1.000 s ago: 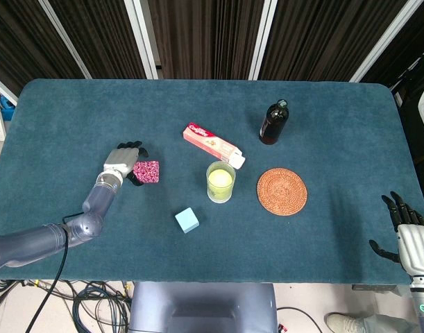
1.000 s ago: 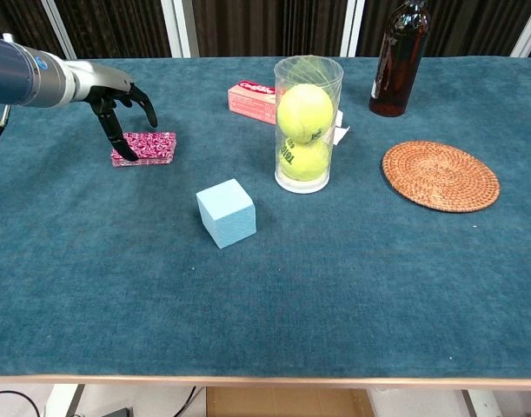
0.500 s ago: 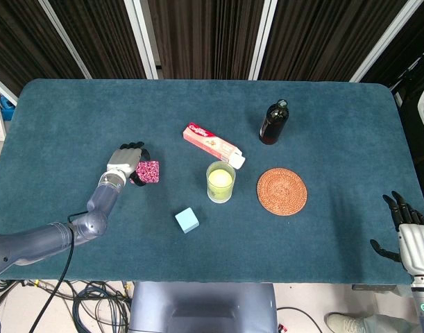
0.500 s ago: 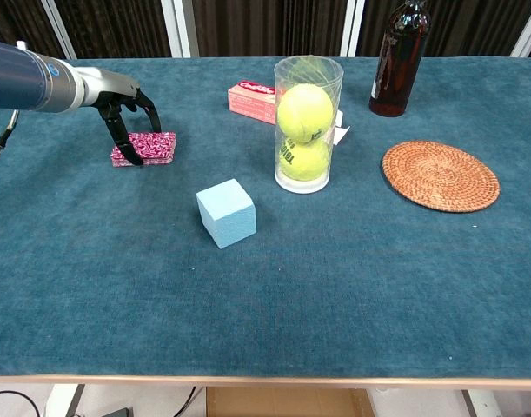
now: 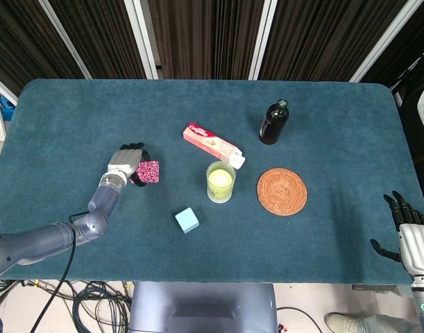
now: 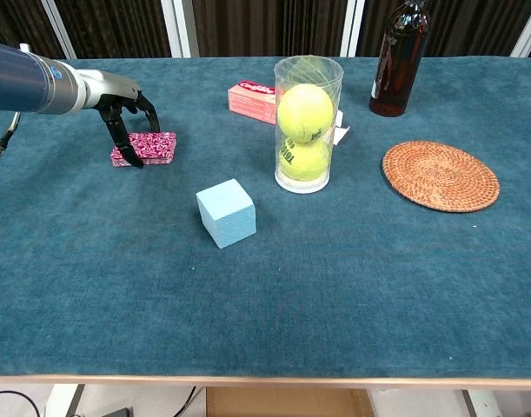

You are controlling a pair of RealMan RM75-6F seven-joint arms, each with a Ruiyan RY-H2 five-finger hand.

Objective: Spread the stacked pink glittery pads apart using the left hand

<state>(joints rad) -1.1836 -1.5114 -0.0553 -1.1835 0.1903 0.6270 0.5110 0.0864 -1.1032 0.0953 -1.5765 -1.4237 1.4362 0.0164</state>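
Left hand [image 6: 117, 104] sits over the stacked pink glittery pads [image 6: 146, 148], fingers [image 6: 126, 139] arched down, one tip at the stack's near side, another at its far side. Whether they pinch the top pad or only press on it, cannot tell; nothing lifted, stack looks one block. Head view: left hand [image 5: 127, 159], pads [image 5: 147, 171] poke out at about 4 o'clock from the palm, so the bulk of the stack lies to the hand's right, toward tabletop centre.

Pads are at about 9 o'clock on the tabletop [image 6: 335, 278], left of the clear cup of tennis balls [image 6: 307, 122], up-left of the light blue cube [image 6: 226, 212]. In chest view the stack's long axis runs roughly 9-to-3, parallel to the near edge.

Key relation: fingers at the stack's near and far sides, free pad surface runs off toward 3 o'clock. Judgement: the spread likely needs the top pad dragged sideways along that axis or off toward 6 o'clock while the lower one stays put; open cloth on both sides, cube well apart at about 5 o'clock.

Right hand [image 5: 408, 232] is at the far right near corner, over the tabletop, fingers spread, holding nothing; well apart from the pads. Left hand is far nearer, as the task wants.

Step not done yet: pads still stacked.
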